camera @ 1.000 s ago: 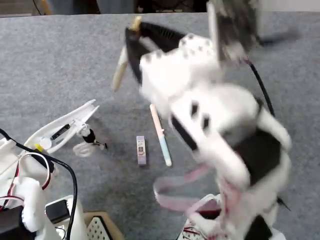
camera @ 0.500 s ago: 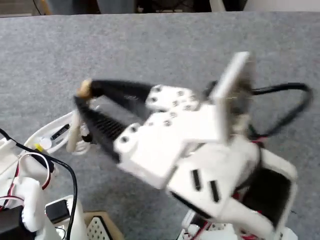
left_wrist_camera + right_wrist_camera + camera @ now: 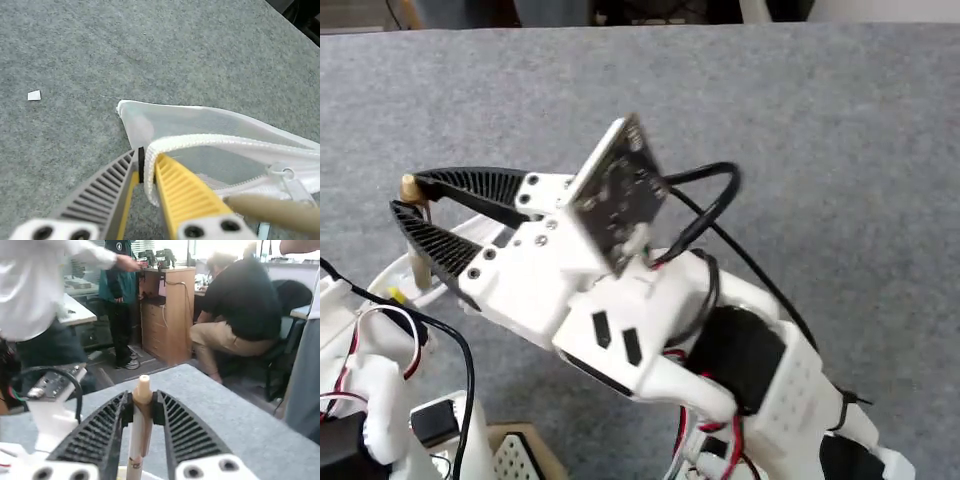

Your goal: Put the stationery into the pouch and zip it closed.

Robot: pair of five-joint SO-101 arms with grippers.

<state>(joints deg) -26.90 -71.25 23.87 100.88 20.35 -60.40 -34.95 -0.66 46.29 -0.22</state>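
High view, right arm: it bends low across the table toward the far left side, with the forearm about level.
High view, right gripper: its two black fingers are pressed on one beige pen, which stands nearly upright over the pouch.
High view, left arm: it is folded at the near left corner.
Left wrist view, left gripper: the fingers are pinched together on the open rim of the one white mesh pouch.
Left wrist view, pen: its end is just beside the zipper.
Left wrist view, table: one small white scrap lies well apart from the pouch.
Right wrist view, right gripper: it is clamped on the pen, and the top of the pen sticks out above the fingers.
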